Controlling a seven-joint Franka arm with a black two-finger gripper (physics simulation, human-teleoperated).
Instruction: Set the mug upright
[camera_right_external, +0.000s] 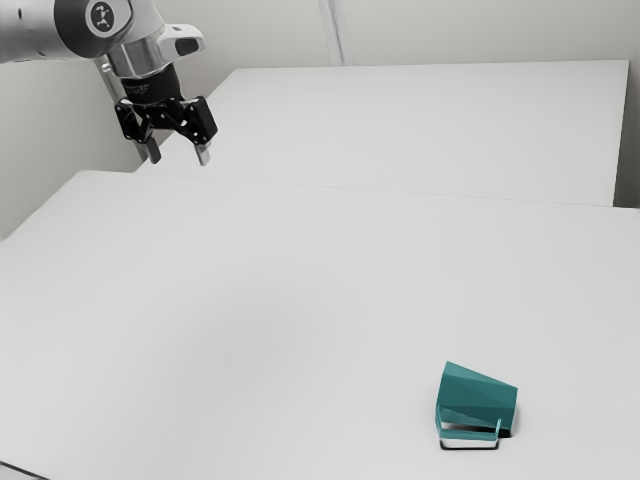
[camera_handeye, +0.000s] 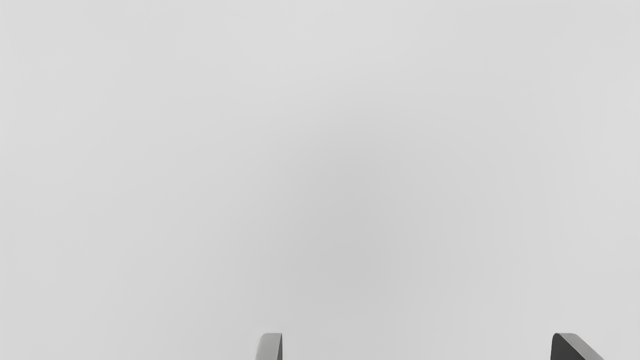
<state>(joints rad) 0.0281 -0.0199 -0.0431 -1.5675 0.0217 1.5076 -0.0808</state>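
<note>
Mug (camera_right_external: 478, 398): lying on its side on the bench (camera_right_external: 250, 300), toward the exterior view's right and near its lower edge. Not upright, so the task's end state is absent.

Gripper (camera_right_external: 179, 160): raised above the bench at the exterior view's upper left, pointing down. Fingers (camera_handeye: 270, 347) stand wide apart in the wrist view; nothing is held between them.

Key relation: the mug is well apart from the gripper, farther out along the arm's reach, over to the exterior camera's side, and lower. Travel needed, by my estimate: out and toward that camera together, then down. Lowering straight from here would meet bare bench.

Mug axis: close to level, running roughly with the exterior view's left-right, slightly askew. The broader end faces the view's left, back toward the arm's side; probably the mouth, though the opening itself cannot be made out. Handle (camera_right_external: 468, 435) is low on the camera-facing side.

Inference: a grip across the body would need the fingers on either side of that axis, with care for the handle. Righting then calls for a roughly quarter-turn tip, broad end up if it is the mouth.
</note>
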